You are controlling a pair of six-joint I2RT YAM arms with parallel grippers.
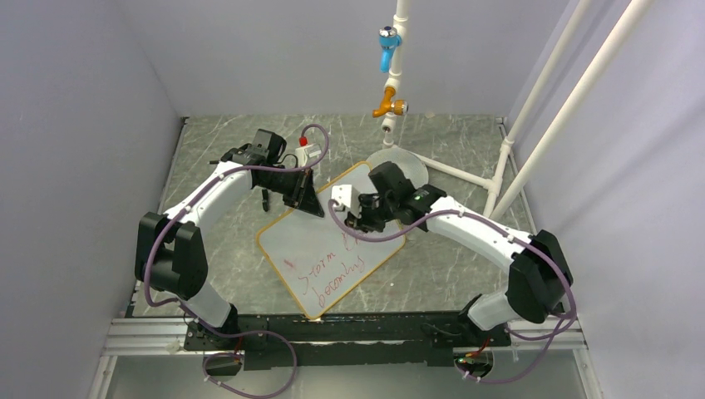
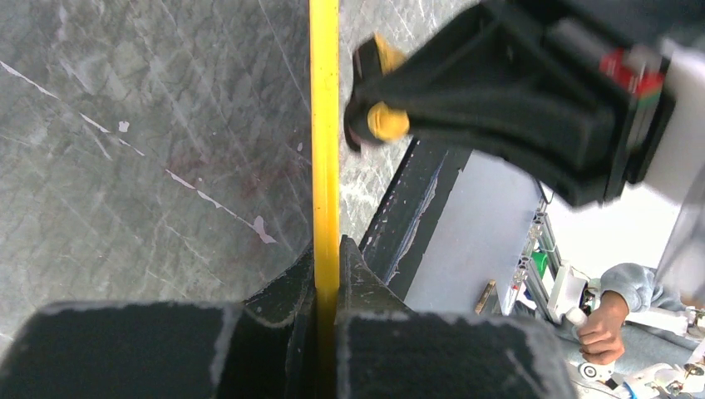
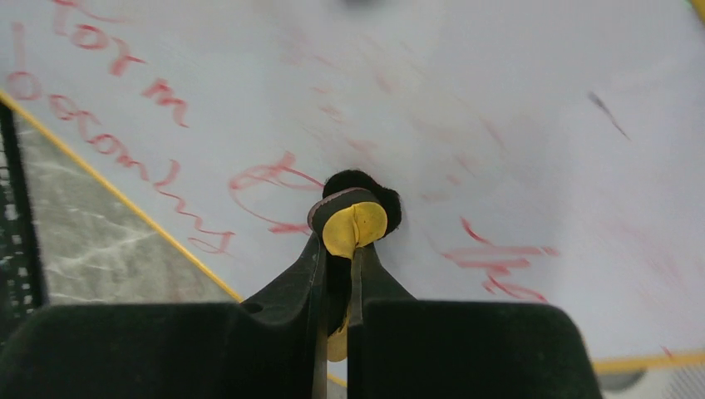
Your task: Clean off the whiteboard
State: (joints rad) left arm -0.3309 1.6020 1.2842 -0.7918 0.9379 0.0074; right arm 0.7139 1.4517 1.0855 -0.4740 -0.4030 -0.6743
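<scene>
The whiteboard (image 1: 320, 249) lies slantwise in the middle of the table, with an orange-tan frame and red handwriting (image 1: 334, 270) on its near part. My left gripper (image 1: 309, 204) is shut on the board's far left edge; the left wrist view shows the yellow frame (image 2: 324, 125) edge-on between my fingers (image 2: 366, 274). My right gripper (image 1: 357, 221) is shut on a small yellow eraser with black felt (image 3: 356, 226), its felt against the board's surface (image 3: 515, 108). Red lines (image 3: 125, 141) and faint red smudges lie around the eraser. The eraser also shows in the left wrist view (image 2: 387, 121).
A round grey disc (image 1: 411, 163) lies just beyond the board under the right arm. A white pipe with a blue valve (image 1: 387, 40) and an orange valve (image 1: 389, 105) hangs above it. Slanted white pipes (image 1: 540, 91) stand at the right. Grey walls close in the table.
</scene>
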